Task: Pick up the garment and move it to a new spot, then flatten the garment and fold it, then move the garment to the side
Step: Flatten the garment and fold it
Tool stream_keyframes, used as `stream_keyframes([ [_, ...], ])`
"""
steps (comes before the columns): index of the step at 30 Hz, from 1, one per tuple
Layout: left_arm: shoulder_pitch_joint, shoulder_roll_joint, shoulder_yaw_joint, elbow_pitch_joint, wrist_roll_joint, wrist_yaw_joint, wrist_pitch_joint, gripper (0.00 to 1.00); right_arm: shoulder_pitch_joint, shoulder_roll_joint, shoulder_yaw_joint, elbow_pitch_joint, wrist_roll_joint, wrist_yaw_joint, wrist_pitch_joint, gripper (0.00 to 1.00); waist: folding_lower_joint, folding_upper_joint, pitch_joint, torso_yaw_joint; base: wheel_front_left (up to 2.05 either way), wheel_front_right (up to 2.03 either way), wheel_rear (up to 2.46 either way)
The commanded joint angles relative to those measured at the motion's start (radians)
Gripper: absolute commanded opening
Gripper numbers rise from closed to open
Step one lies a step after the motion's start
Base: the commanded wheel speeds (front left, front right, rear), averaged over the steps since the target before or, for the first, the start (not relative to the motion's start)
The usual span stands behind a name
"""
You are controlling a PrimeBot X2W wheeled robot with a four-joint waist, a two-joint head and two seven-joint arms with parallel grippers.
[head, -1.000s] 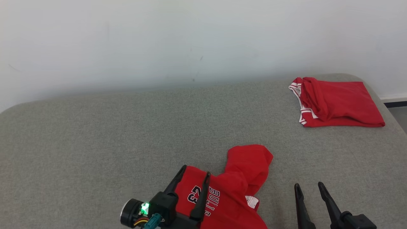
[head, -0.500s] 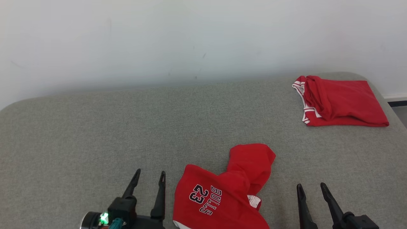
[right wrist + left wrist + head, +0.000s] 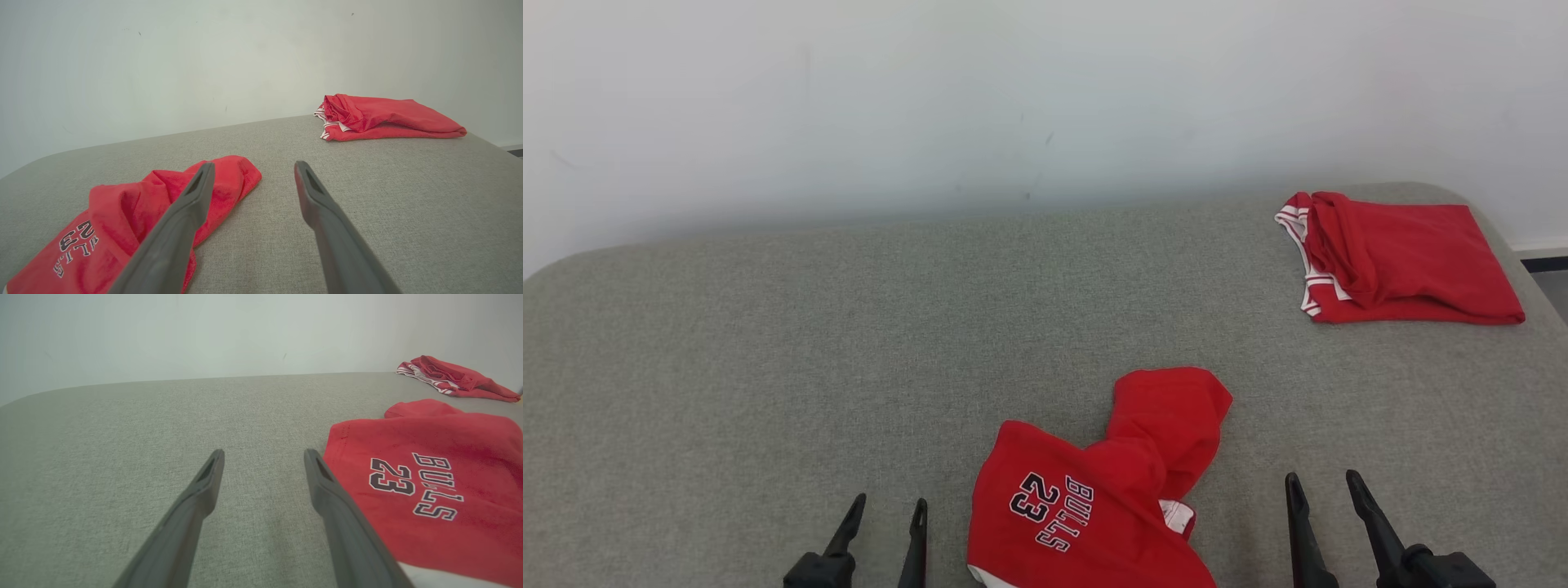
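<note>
Hovering claws, both spread and empty, flank a crumpled jersey

Left claw: fingers parted wide, nothing between them, tips over bare cushion. Right claw: fingers likewise parted, nothing held, tips over bare cushion. Whether either claw's tips touch the cushion cannot be told.

Jersey: red, crumpled on the cushion between the two claws. It lies just right of the left claw, not touching it, and sits nearer that claw than the right one. The black "BULLS 23" print faces up on the part closest to the left claw. A bunched lobe reaches forward and toward the right claw, stopping short of it. White trim shows at the edge nearest the right claw.

Folded garment: red with white-striped edging, well ahead of the right claw and slightly to its right, by the cushion's far corner, well apart from the jersey.

Wall: pale, beyond the cushion's far edge, ahead of both claws.
</note>
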Motion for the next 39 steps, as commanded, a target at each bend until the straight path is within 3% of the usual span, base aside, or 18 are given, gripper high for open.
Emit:
stream_keyframes([
  [1,0.006,-0.002,-0.009,0.011,0.005,-0.006,-0.003,1.00,-0.002,0.002,0.001,0.002,0.001,-0.003,0.000,1.00,0.0000,0.0000,0.000,-0.001,0.00,0.00,0.00],
  [9,-0.047,-0.007,-0.093,0.128,-0.017,-0.038,-0.003,1.00,-0.011,0.001,0.014,0.007,-0.006,-0.003,0.000,1.00,0.0000,0.0000,0.005,-0.031,0.00,0.00,0.00],
  [19,-0.132,-0.008,-0.207,0.312,-0.079,-0.040,-0.003,1.00,-0.014,0.001,0.010,0.013,-0.009,-0.003,0.000,1.00,0.0000,0.0000,0.008,-0.071,0.00,0.00,0.00],
  [21,-0.149,-0.008,-0.224,0.342,-0.094,-0.034,-0.003,0.42,-0.014,0.001,0.010,0.013,-0.010,-0.003,0.000,1.00,0.0000,0.0000,0.008,-0.073,0.00,0.00,0.00],
  [23,-0.159,-0.008,-0.236,0.364,-0.110,-0.031,-0.003,0.00,-0.013,0.001,0.009,0.012,-0.010,-0.003,0.000,1.00,0.0000,0.0000,0.006,-0.072,0.00,0.00,0.00],
  [29,-0.174,-0.008,-0.233,0.364,-0.132,-0.015,-0.003,0.00,-0.008,0.001,0.005,0.009,-0.007,-0.003,0.000,1.00,0.0000,0.0000,0.003,-0.060,0.00,0.00,0.00],
  [39,-0.100,0.036,-0.069,0.176,-0.111,0.030,-0.003,0.00,0.008,0.001,0.004,0.007,0.003,-0.003,0.000,1.00,0.0000,0.0000,-0.016,0.005,0.00,0.00,0.00],
])
